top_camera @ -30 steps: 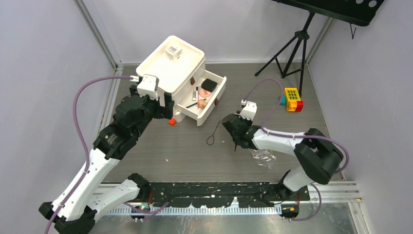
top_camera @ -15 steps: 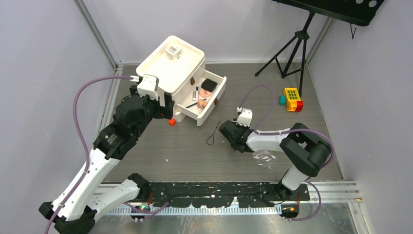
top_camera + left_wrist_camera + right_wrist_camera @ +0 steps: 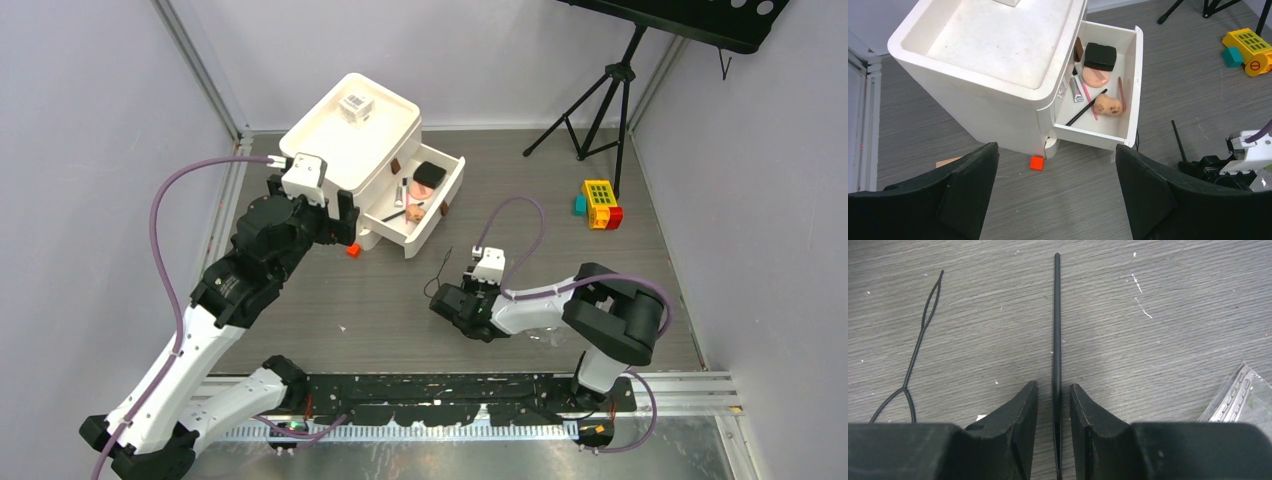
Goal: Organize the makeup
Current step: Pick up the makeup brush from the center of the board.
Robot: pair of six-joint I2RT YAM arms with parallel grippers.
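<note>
My right gripper (image 3: 1053,387) is low over the floor (image 3: 445,300), partly open around a thin black pencil (image 3: 1056,315) that sticks straight out ahead between its fingers. My left gripper (image 3: 1055,150) is open and empty, hovering beside the white organiser (image 3: 350,140). The organiser's drawer (image 3: 1130,85) is open and holds a black compact (image 3: 1099,56), a pink puff (image 3: 1094,77), a peach sponge (image 3: 1108,105), a small tube (image 3: 1076,91), a red pencil (image 3: 1121,92) and a black pencil (image 3: 1085,107). A clear barcoded box (image 3: 356,106) stands on top of the organiser.
A black wire loop (image 3: 918,350) lies left of the pencil between the right gripper's fingers. Clear plastic packaging (image 3: 540,325) lies right of the right gripper. A small red cube (image 3: 1036,163) sits at the organiser's foot. Toy blocks (image 3: 600,203) and a tripod (image 3: 600,100) stand at the back right.
My right gripper has moved lower and nearer to the arm bases. The left arm has not moved.
</note>
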